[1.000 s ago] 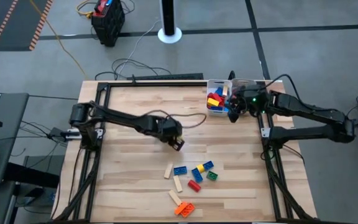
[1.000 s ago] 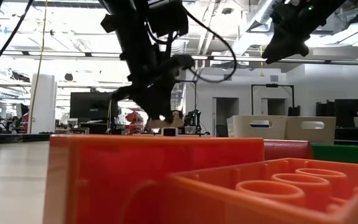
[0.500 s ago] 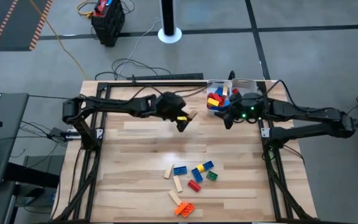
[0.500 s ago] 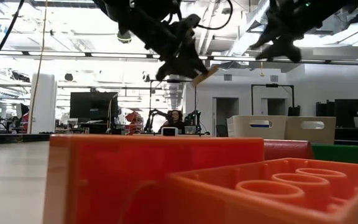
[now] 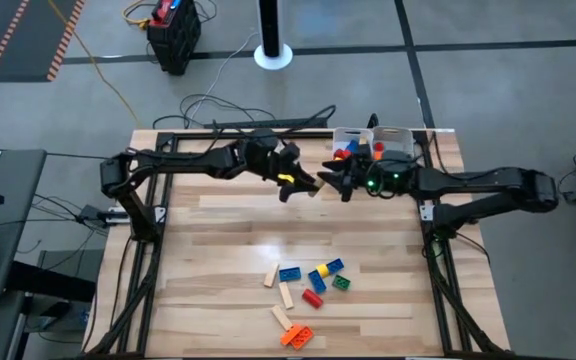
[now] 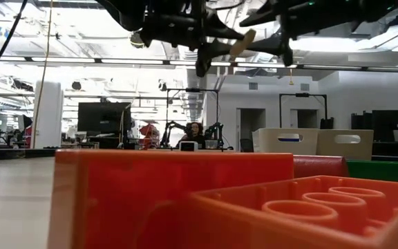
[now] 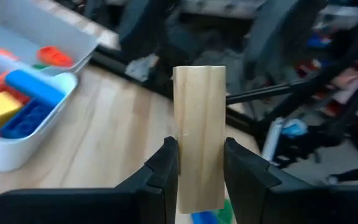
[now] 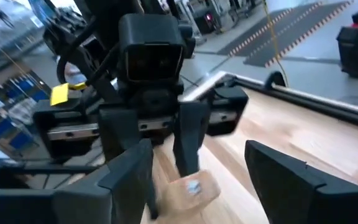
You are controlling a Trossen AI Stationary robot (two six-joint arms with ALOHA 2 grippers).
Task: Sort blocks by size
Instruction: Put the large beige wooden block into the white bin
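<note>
From above, your left end effector (image 5: 303, 186) hangs over the far middle of the counter (image 5: 218, 260), clamped on a pale wooden bar (image 5: 311, 187), and your right end effector (image 5: 336, 180) faces it just beside the bar's free end. The white tray (image 5: 340, 135) at the far right already holds several coloured blocks (image 5: 351, 152); a loose cluster of blocks (image 5: 308, 290) lies near the front edge, so I judge the sort well under way but unfinished.

The low view shows both end effectors meeting high above, the bar (image 6: 242, 41) between them.

In your left wrist view, the fingers (image 7: 166, 168) pinch the bar (image 7: 199, 137) upright.

In your right wrist view, the wide-spread fingers (image 8: 278, 171) flank the bar's (image 8: 188, 190) end without closing on it.
</note>
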